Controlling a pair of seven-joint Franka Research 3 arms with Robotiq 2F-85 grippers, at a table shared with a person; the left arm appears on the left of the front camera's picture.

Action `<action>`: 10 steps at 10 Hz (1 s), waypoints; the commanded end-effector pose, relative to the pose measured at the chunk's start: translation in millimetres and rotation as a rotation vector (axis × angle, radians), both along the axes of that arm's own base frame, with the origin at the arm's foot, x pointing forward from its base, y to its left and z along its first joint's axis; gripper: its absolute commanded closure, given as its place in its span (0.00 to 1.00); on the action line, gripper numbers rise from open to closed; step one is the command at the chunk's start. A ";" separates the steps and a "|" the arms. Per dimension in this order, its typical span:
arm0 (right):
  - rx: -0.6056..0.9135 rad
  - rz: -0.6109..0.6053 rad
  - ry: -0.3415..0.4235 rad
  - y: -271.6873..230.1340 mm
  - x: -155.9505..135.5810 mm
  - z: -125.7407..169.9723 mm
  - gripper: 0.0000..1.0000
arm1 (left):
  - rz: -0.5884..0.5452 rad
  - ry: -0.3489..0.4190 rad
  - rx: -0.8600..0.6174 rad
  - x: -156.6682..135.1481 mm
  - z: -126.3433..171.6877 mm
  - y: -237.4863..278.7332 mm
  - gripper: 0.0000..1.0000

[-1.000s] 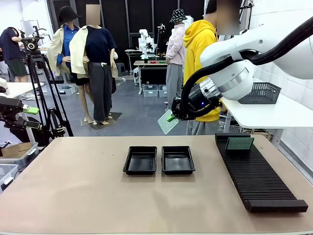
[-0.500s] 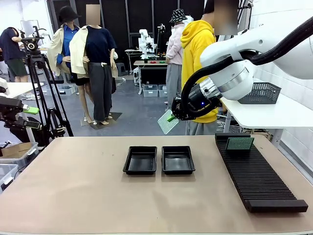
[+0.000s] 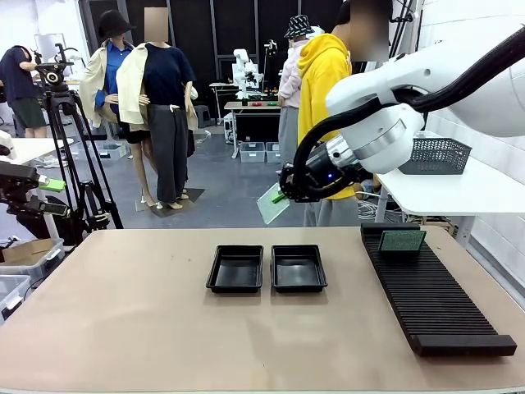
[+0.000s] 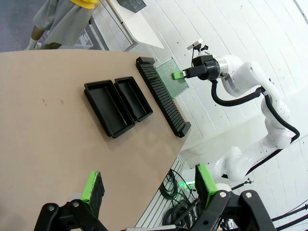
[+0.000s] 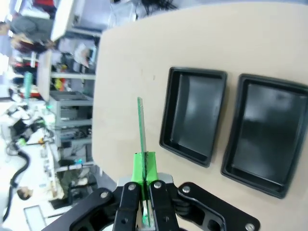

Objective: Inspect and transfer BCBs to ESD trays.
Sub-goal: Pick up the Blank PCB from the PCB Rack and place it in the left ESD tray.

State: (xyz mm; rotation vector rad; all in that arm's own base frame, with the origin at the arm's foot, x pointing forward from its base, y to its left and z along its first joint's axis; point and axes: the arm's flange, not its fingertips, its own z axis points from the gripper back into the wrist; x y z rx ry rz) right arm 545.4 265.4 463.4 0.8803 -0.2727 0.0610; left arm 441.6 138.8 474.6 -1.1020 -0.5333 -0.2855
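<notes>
As the right arm has swung slightly left over the last second, the right gripper (image 3: 281,195), clenched on the edge of a thin, flat green BCB (image 3: 271,205), now holds it in the air well above the two glossy, flared-rim black ESD trays (image 3: 236,289), both empty. A placement looks close. The second BCB (image 3: 402,240) stands at the far end of the ribbed black rack (image 3: 431,300) on the right. The left gripper (image 4: 148,182) hangs released, holding nothing.

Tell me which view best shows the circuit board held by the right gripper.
The left wrist view: the board shows its flat face, pinched by the right gripper. The front view shows it small and tilted; the right wrist view, edge-on.
</notes>
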 end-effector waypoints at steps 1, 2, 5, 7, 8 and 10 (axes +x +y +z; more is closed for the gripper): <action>0.028 -0.053 -0.021 19.3 -5.5 -23.5 1.00 | 0.009 0.014 -0.006 -0.7 2.8 0.4 0.00; 0.045 -0.066 0.005 28.4 -5.3 -35.7 1.00 | 0.009 0.014 -0.006 -0.7 2.8 0.4 0.00; 0.056 -0.123 0.044 48.1 -0.2 -70.7 1.00 | 0.009 0.014 -0.006 -0.7 2.8 0.4 0.00; 0.075 -0.168 0.035 55.8 6.7 -93.2 1.00 | 0.009 0.014 -0.006 -0.7 2.8 0.4 0.00; 0.073 -0.202 0.036 60.6 10.1 -103.3 1.00 | 0.009 0.014 -0.006 -0.7 2.8 0.4 0.00; 0.060 -0.191 0.049 73.6 14.3 -120.6 1.00 | 0.009 0.014 -0.006 -0.7 2.8 0.4 0.00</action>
